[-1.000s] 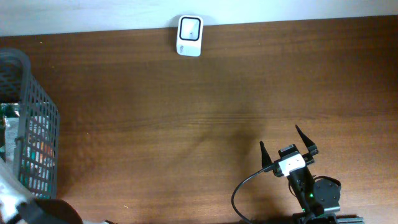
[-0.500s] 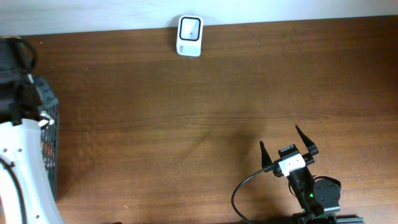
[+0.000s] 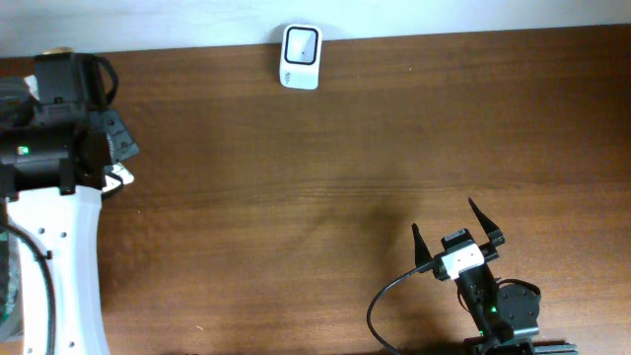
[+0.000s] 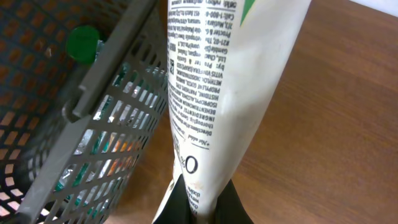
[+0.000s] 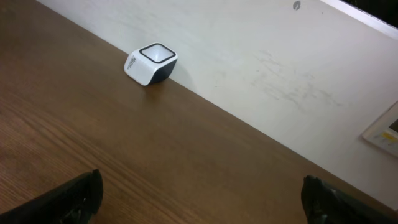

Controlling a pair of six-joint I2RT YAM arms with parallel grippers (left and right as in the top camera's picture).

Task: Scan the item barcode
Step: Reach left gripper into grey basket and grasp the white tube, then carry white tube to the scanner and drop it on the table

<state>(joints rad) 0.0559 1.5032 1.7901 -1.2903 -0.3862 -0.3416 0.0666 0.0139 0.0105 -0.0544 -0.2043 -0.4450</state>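
At far left, the left arm has swung up from the dark grey mesh basket (image 4: 93,93) into the overhead view, the left gripper (image 4: 199,200) clamped on the narrow end of a white printed plastic tube (image 4: 230,81), now just outside the basket wall. The pick appears done, and letting go of the tube remains. The right gripper (image 3: 443,217) sits unmoved, jaws apart.

You've got the scanner (image 3: 300,56) on the table (image 3: 345,148), at its far edge by the wall. Well left of the scanner and a little nearer you, the left gripper (image 4: 200,200) has the tube (image 4: 224,93). The basket (image 4: 74,106) sits further left still. Right of the scanner, well towards you, is the right gripper (image 3: 456,235).
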